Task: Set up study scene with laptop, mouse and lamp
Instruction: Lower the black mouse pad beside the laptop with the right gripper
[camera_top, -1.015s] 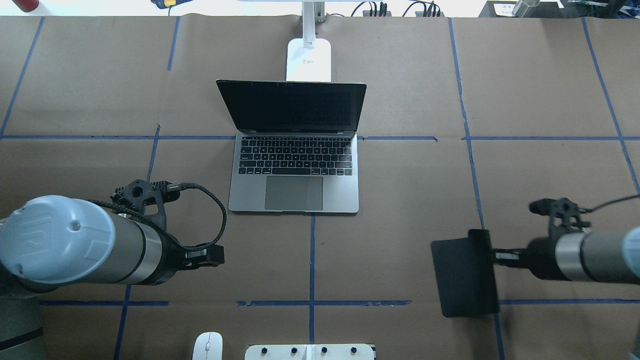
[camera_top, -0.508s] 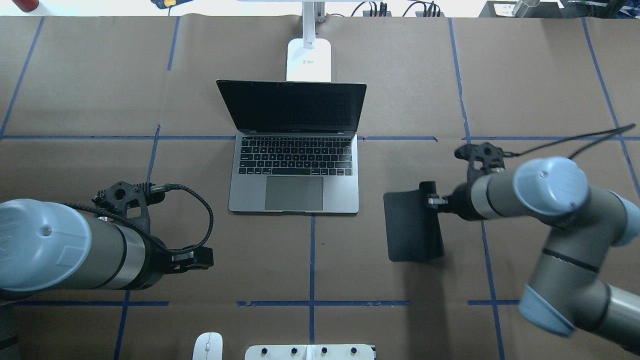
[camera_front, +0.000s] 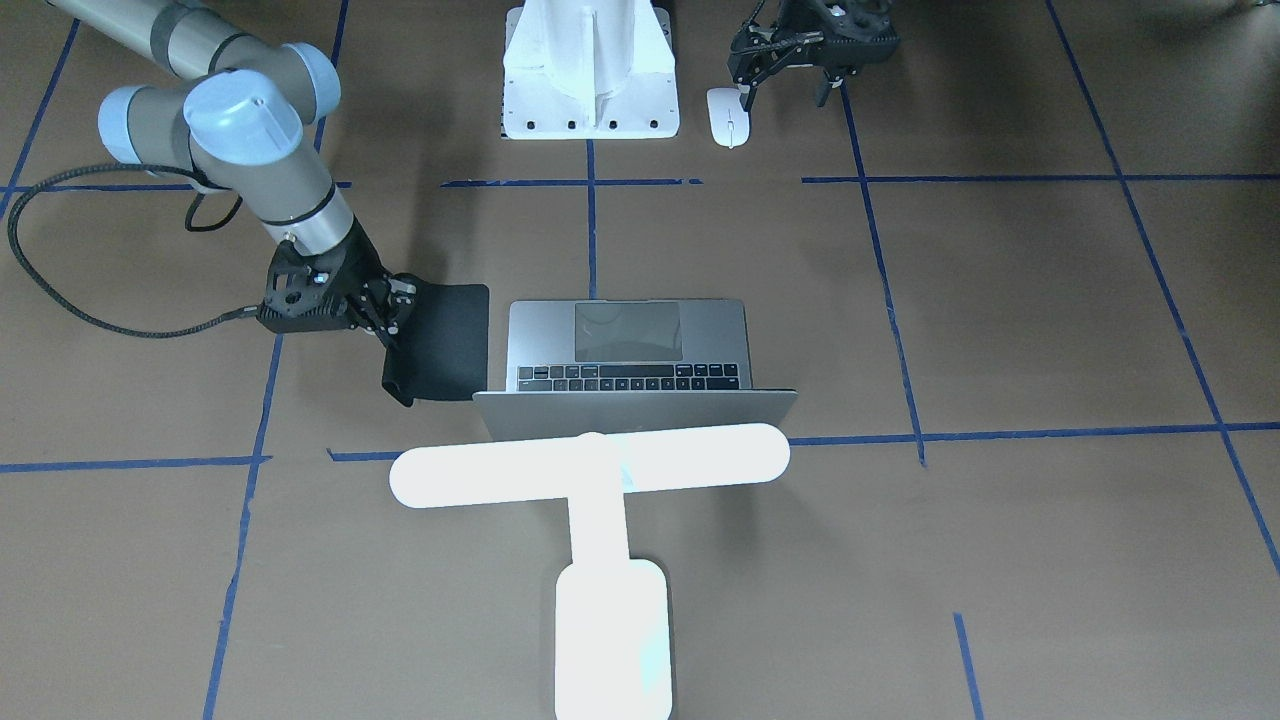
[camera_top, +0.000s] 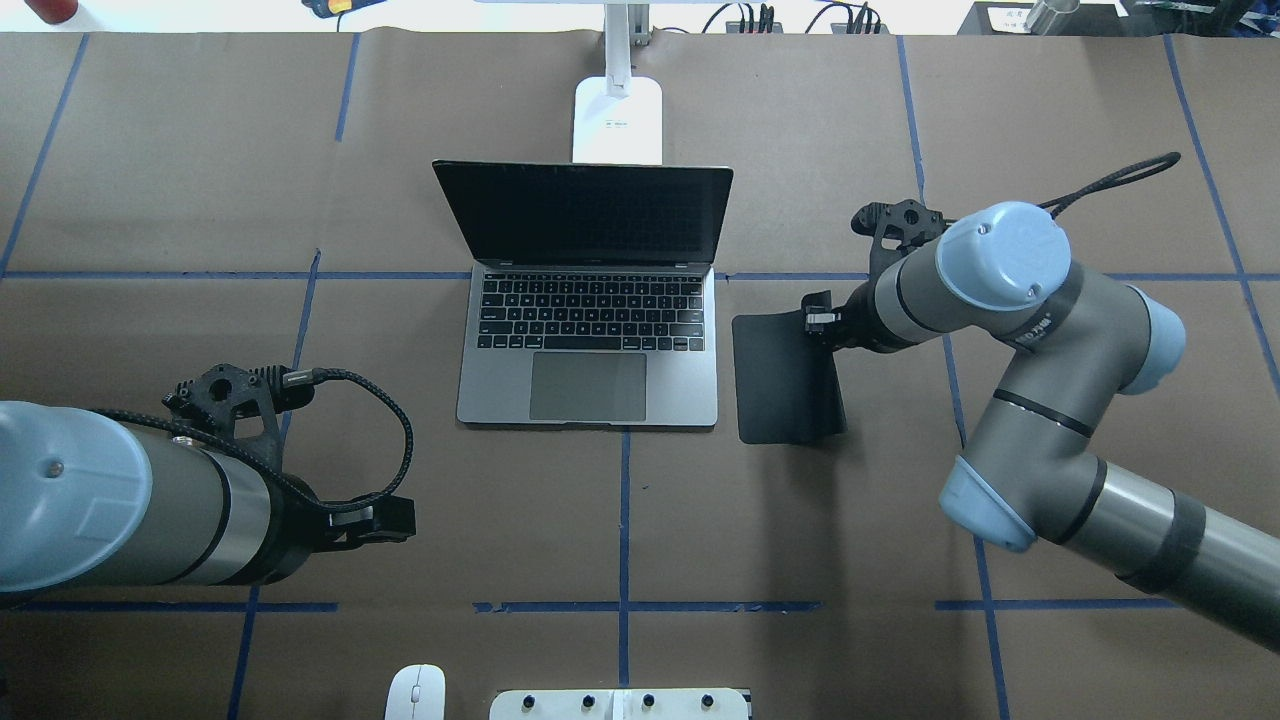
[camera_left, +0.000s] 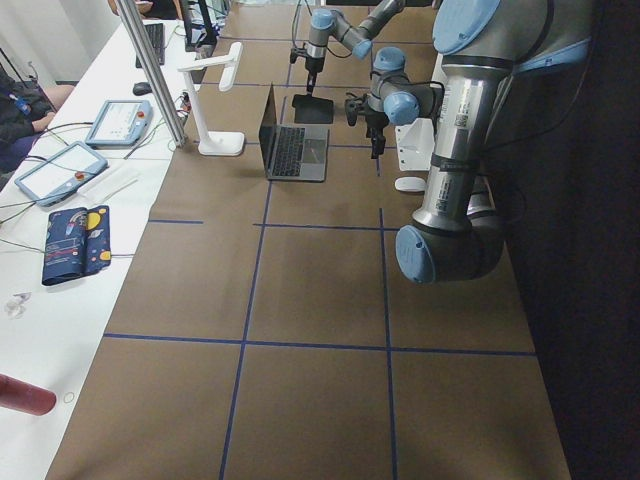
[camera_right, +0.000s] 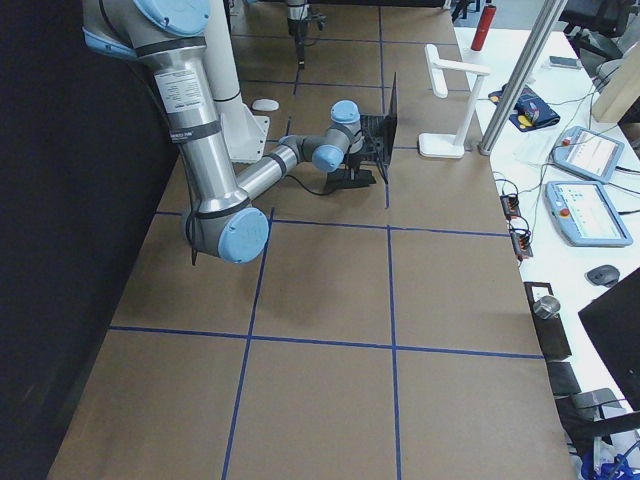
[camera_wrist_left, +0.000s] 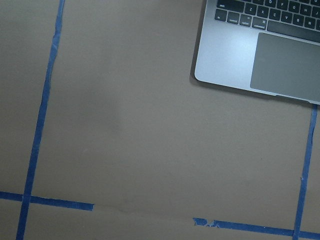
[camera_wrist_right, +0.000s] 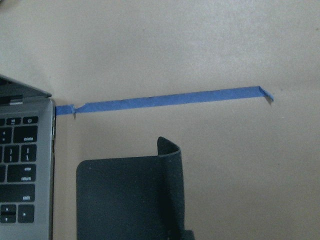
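The silver-grey laptop (camera_top: 590, 340) stands open at the table's middle, its screen dark; it also shows in the front view (camera_front: 628, 345) and the left wrist view (camera_wrist_left: 250, 60). The white lamp (camera_front: 590, 465) stands just behind it, with its base (camera_top: 617, 120) on the table. The white mouse (camera_top: 415, 692) lies at the near edge, beside the pedestal. My right gripper (camera_top: 815, 322) is shut on the curled right edge of a black mat (camera_top: 785, 375), which lies just right of the laptop (camera_wrist_right: 125, 200). My left gripper (camera_front: 788, 85) hangs open and empty above and beside the mouse (camera_front: 728, 117).
A white flared pedestal (camera_top: 620, 703) with bolt holes stands at the near edge. Blue tape lines cross the brown table cover. A side desk with tablets (camera_left: 60, 170) and a metal post (camera_left: 150, 70) lies beyond the lamp.
My right arm has carried the black mat from the near right over to the laptop's right side. My left arm has drawn back slightly toward the near left.
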